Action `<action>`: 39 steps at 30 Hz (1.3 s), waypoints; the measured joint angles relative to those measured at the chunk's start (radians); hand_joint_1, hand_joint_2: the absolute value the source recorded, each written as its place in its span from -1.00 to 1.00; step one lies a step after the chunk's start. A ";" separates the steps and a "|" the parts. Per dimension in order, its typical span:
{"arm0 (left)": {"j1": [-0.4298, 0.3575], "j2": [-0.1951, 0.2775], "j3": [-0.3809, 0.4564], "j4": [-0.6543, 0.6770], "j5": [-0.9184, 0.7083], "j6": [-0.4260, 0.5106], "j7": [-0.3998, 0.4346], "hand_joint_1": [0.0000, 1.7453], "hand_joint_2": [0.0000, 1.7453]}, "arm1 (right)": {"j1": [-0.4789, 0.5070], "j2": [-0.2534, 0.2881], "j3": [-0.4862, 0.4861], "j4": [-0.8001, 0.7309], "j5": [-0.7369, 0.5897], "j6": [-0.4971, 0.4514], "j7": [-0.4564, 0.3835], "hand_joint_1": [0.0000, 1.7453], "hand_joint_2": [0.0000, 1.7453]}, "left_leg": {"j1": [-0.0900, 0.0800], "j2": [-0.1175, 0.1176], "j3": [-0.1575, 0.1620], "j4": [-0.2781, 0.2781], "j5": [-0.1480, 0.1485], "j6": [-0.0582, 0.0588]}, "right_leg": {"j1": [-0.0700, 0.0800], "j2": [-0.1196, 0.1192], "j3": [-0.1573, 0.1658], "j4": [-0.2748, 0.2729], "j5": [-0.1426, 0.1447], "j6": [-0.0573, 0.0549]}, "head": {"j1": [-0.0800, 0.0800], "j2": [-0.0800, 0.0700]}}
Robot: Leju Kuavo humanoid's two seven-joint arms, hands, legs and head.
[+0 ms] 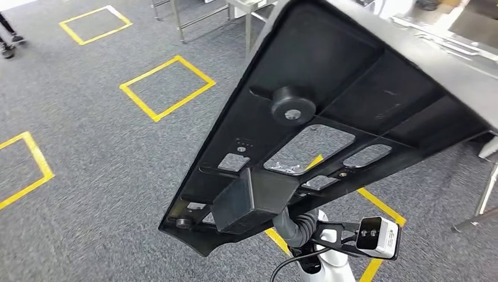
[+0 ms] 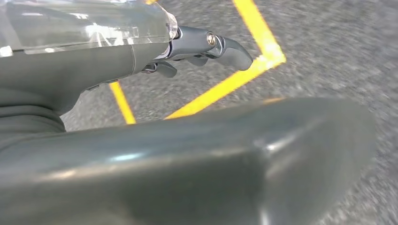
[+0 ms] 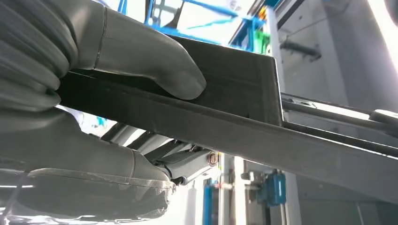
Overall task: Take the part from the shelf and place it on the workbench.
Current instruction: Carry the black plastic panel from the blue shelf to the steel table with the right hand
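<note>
Head view shows the part [image 1: 329, 111], a large flat black plastic panel with ribs, cut-out windows and a round boss, held up high and tilted across the middle of the picture, over the grey carpet floor [image 1: 88, 176]; yellow tape squares [image 1: 167, 88] mark the floor; the right arm rises from below with its wrist camera [image 1: 379, 236] beside it, and its top goes under the near end of the part, by a black box-shaped block [image 1: 246, 205]; metal table legs [image 1: 188, 20] stand at the far side, and a person's shoes [image 1: 9, 44] are at the far left edge.

Left wrist view shows the left hand [image 2: 202, 49] hanging over the carpet and a yellow tape corner [image 2: 263, 56]; its dark fingers [image 2: 230, 49] are stretched out open with nothing between them, though much of the hand is hidden behind its grey cover; the thick grey thumb [image 2: 211, 159] lies blurred across the near side.

Right wrist view shows the right hand [image 3: 94, 93] gripping the part [image 3: 244, 117]; the grey thumb [image 3: 150, 61] presses on one face of the black edge and the fingers [image 3: 187, 164] lie against the other face; blue framing [image 3: 211, 18] and grey metal structure [image 3: 338, 70] stand behind.
</note>
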 joint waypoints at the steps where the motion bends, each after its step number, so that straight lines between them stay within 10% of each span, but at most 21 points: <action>1: -0.001 0.000 0.000 0.000 -0.002 -0.005 -0.005 -1.00 -1.00 | 0.000 -0.001 0.000 0.000 0.001 -0.004 0.000 1.00 1.00 | 0.002 -0.019 0.015 -0.036 0.008 0.003 | -0.001 0.011 -0.005 0.004 0.000 0.006 | 0.000 0.000; 4: -0.007 -0.002 -0.002 0.000 -0.006 -0.012 -0.015 -1.00 -1.00 | 0.002 -0.006 0.001 0.000 0.002 -0.010 0.001 1.00 1.00 | -0.001 -0.013 0.019 -0.052 0.009 0.020 | -0.004 0.039 -0.019 0.004 0.006 0.026 | 0.000 0.000; 6: -0.013 -0.003 -0.002 0.000 -0.002 -0.010 -0.013 -1.00 -1.00 | 0.003 -0.011 0.002 0.000 0.000 -0.011 0.000 1.00 1.00 | 0.001 0.010 0.021 -0.059 0.014 0.034 | -0.002 0.006 -0.034 0.031 -0.012 0.036 | 0.000 0.000; 8: -0.012 -0.003 -0.002 0.000 0.004 -0.004 -0.008 -1.00 -1.00 | 0.003 -0.014 0.004 0.000 -0.002 -0.017 0.000 1.00 1.00 | -0.002 0.038 0.022 -0.062 0.014 0.044 | -0.003 -0.057 -0.087 0.140 -0.071 0.043 | 0.000 0.000; 11: -0.003 0.000 0.000 0.000 0.016 0.009 0.002 -1.00 -1.00 | 0.005 -0.021 0.006 0.002 -0.008 -0.022 0.000 1.00 1.00 | -0.006 0.083 0.023 -0.061 0.010 0.048 | -0.008 -0.088 -0.167 0.298 -0.124 0.050 | 0.000 0.000; 15: -0.004 0.000 0.002 0.000 0.033 0.012 0.010 -1.00 -1.00 | 0.005 -0.028 0.006 0.010 -0.018 -0.019 0.000 1.00 1.00 | -0.009 0.125 0.035 -0.061 0.000 0.038 | -0.002 -0.142 -0.049 0.076 -0.017 0.037 | 0.000 0.000; 19: -0.004 0.000 0.003 0.000 0.028 0.016 0.018 -1.00 -1.00 | 0.006 -0.028 0.006 0.011 -0.020 -0.013 0.000 1.00 1.00 | -0.013 0.161 0.047 -0.064 -0.008 0.015 | 0.011 -0.147 -0.016 0.003 -0.002 0.016 | 0.000 0.000; 22: -0.008 0.001 0.003 0.000 0.027 0.017 0.019 -1.00 -1.00 | 0.006 -0.027 0.006 0.010 -0.021 -0.010 0.000 1.00 1.00 | -0.008 0.123 0.035 -0.013 -0.050 0.001 | 0.000 -0.114 -0.004 -0.014 0.006 0.000 | 0.000 0.000; 25: -0.001 0.000 0.004 0.000 0.026 0.017 0.021 -1.00 -1.00 | 0.007 -0.025 0.006 0.012 -0.022 -0.009 0.000 1.00 1.00 | -0.005 0.065 -0.059 0.176 -0.132 -0.006 | -0.001 -0.078 -0.001 -0.016 0.008 -0.009 | 0.000 0.000; 27: 0.003 0.001 0.005 0.000 0.031 0.019 0.020 -1.00 -1.00 | 0.010 -0.025 0.006 0.015 -0.022 -0.007 0.000 1.00 1.00 | -0.005 0.058 -0.095 0.225 -0.124 -0.006 | 0.001 -0.048 0.000 -0.014 0.007 -0.009 | 0.000 0.000; 31: -0.002 0.001 0.008 0.000 0.036 0.023 0.015 -1.00 -1.00 | 0.010 -0.025 0.006 0.022 -0.023 -0.017 0.001 1.00 1.00 | -0.004 0.001 -0.003 -0.012 0.010 0.009 | 0.002 0.001 0.003 -0.007 0.003 0.001 | 0.000 0.000; 35: -0.004 -0.002 0.008 0.001 0.027 0.020 0.019 -1.00 -1.00 | 0.006 -0.026 0.006 0.025 -0.021 -0.053 0.001 1.00 1.00 | -0.008 -0.001 0.019 -0.064 0.020 0.030 | -0.005 0.031 -0.011 -0.004 0.007 0.026 | 0.000 0.000; 39: -0.007 -0.008 0.007 0.001 0.022 0.015 0.020 -1.00 -1.00 | 0.004 -0.031 0.008 0.025 -0.025 -0.064 0.000 1.00 1.00 | -0.005 0.046 0.023 -0.076 0.025 0.052 | -0.002 -0.068 -0.084 0.144 -0.078 0.041 | 0.000 0.000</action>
